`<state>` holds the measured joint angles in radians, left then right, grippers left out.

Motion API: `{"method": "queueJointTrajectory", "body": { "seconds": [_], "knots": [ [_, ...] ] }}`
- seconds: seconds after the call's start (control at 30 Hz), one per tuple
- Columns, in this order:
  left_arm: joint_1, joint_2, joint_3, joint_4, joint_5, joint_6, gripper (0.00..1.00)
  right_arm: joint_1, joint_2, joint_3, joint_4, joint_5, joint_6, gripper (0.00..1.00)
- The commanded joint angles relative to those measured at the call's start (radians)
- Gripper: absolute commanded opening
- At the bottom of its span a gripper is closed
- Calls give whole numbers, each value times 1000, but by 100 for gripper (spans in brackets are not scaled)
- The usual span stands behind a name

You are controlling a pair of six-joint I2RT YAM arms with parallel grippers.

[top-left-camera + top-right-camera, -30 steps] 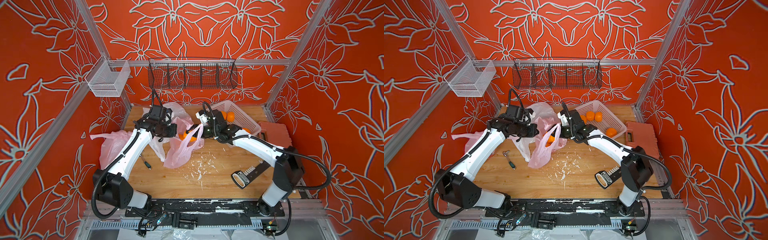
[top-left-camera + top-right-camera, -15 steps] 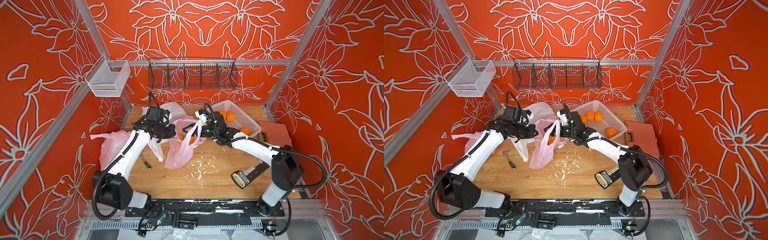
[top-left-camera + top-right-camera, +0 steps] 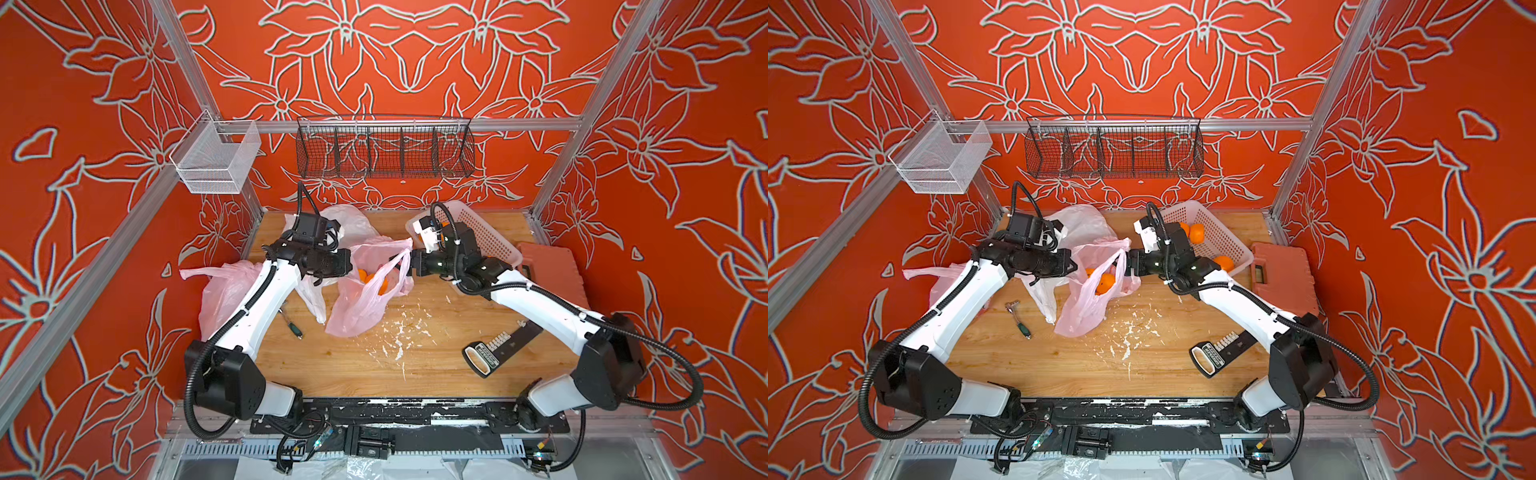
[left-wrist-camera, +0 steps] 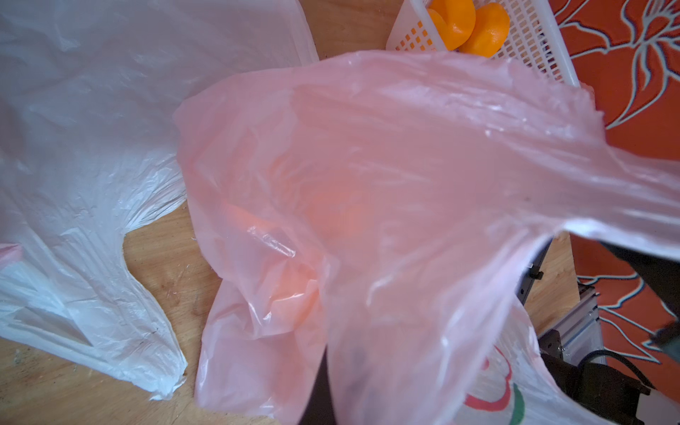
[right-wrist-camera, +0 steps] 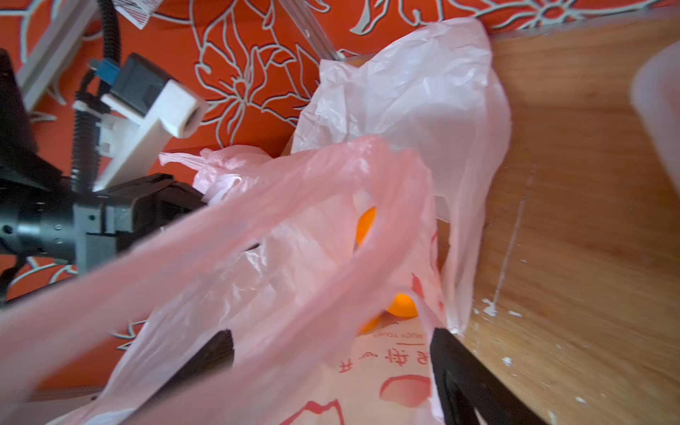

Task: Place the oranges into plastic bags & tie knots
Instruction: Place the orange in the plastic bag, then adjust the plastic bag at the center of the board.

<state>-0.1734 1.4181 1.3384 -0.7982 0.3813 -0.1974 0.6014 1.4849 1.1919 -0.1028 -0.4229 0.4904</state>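
Both top views show the left gripper point(image 3: 345, 267), jaws clamped on the pink bag point(image 3: 357, 309); oranges point(image 3: 1105, 283) sit inside it on the desk point(image 3: 353, 370). Jaws of the right gripper point(image 3: 406, 264) stand wide, the bag's handle draped between; the basket point(image 3: 1225, 245) holds more.

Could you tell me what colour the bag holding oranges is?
Translucent pink bag, clearest in right wrist view.

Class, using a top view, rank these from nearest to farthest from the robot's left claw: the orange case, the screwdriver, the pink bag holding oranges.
1. Pink bag, right at the left claw.
2. Screwdriver, on the table toward the front.
3. Orange case, at the table's right edge.
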Motion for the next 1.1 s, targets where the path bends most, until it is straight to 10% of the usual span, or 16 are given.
{"method": "queueJointTrajectory", "body": {
  "seconds": [0.0,0.37,1.07],
  "knots": [
    [2,-14,-1,-4,18,19,0,-3,-30,25,-122,112,-141,87],
    [3,-1,10,-10,35,29,0,-23,-56,-60,31,-18,-666,91],
    [2,9,35,-30,39,18,0,-39,93,78,366,-393,-426,65]
  ]
}}
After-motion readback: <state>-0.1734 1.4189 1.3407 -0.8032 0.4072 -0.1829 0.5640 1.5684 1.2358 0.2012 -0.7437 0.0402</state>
